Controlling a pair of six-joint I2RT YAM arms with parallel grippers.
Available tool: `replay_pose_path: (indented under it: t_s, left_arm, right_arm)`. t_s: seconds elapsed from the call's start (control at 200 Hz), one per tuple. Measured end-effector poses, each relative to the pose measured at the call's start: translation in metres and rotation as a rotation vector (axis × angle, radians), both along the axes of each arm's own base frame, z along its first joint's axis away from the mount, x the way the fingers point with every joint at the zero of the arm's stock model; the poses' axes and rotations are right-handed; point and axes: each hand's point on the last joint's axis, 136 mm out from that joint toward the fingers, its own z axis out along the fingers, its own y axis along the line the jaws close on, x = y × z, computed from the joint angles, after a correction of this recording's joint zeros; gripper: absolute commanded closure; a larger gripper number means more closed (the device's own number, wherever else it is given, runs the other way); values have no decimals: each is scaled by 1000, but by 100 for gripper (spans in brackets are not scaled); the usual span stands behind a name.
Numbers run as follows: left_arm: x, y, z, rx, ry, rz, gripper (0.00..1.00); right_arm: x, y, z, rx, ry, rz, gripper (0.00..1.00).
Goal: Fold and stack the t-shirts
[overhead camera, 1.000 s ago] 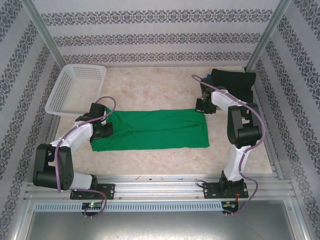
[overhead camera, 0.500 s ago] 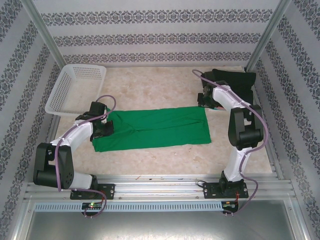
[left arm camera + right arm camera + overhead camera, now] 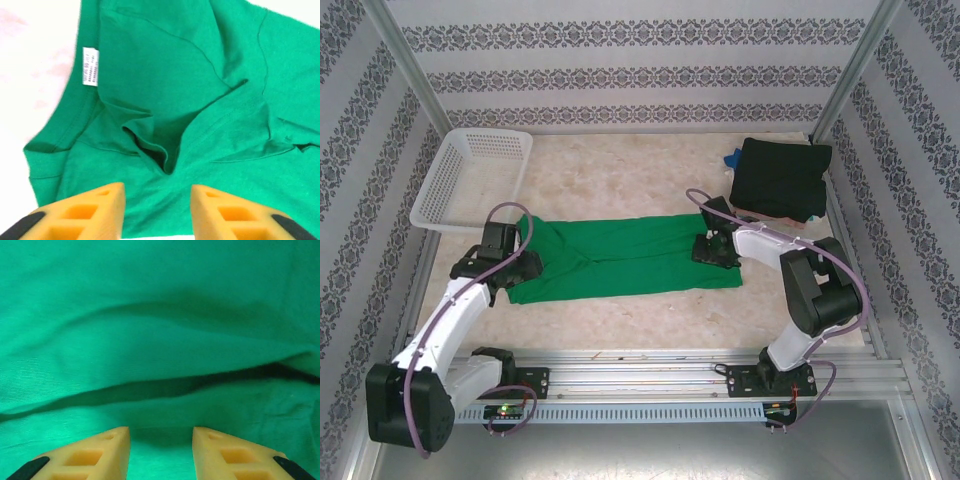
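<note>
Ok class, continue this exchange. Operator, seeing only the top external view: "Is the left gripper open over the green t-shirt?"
Observer: Yes, the left gripper stands open above the green t-shirt, holding nothing.
Operator: Any tag showing?
Observer: A white label sits at the collar.
Operator: And the right gripper?
Observer: The right gripper is open too, over a dark crease in the fabric.

green t-shirt [image 3: 620,256] flat mid-table, black t-shirt [image 3: 782,176] folded
</note>
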Motion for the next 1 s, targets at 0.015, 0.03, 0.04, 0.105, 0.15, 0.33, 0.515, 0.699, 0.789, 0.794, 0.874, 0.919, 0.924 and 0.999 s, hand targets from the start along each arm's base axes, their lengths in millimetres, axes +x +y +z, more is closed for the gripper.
replay_pose_path:
  t_s: [0.015,0.03,0.04,0.105,0.15,0.33,0.515,0.699,0.789,0.794,0.874,0.919,0.924,0.999]
  left_arm:
    - [1,0,2,1,-5,1,48]
    - [2,0,4,3,-9,-3,47]
    - [3,0,6,1,-13,0,46]
    - [12,-2,11,4,-14,-14,43]
    - [21,-6,10,4,-2,-30,42]
    - [56,-32,-37,28,183,-153,52]
    - [48,-49,-78,47,307,-243,53]
    - [11,-56,-80,-18,317,-274,52]
    - [-1,-65,-75,-63,309,-291,53]
    - [-1,-65,-74,-65,308,-291,53]
    - [-10,-72,-76,-91,317,-307,53]
    - [-17,-77,-77,-106,327,-319,53]
    - [-18,-78,-77,-110,329,-322,53]
    - [-28,-88,-75,-138,333,-344,53]
  right_arm:
    - [0,-1,-1,7,-1,-7,62]
    - [1,-2,0,17,-6,-13,62]
    - [2,-3,1,24,-11,-16,62]
    - [6,-11,5,36,-34,-49,62]
    - [7,-17,7,38,-38,-68,62]
    - [7,-24,14,57,-60,-89,61]
    - [3,-24,18,70,-74,-86,61]
    - [-5,-25,13,67,-58,-87,60]
    - [-6,-21,17,69,-66,-74,61]
    - [-6,-21,17,69,-68,-73,61]
    - [-8,-15,19,71,-70,-55,61]
    - [-10,-13,19,70,-66,-47,61]
    - [-10,-13,19,69,-65,-47,61]
    - [-12,-11,19,69,-60,-41,60]
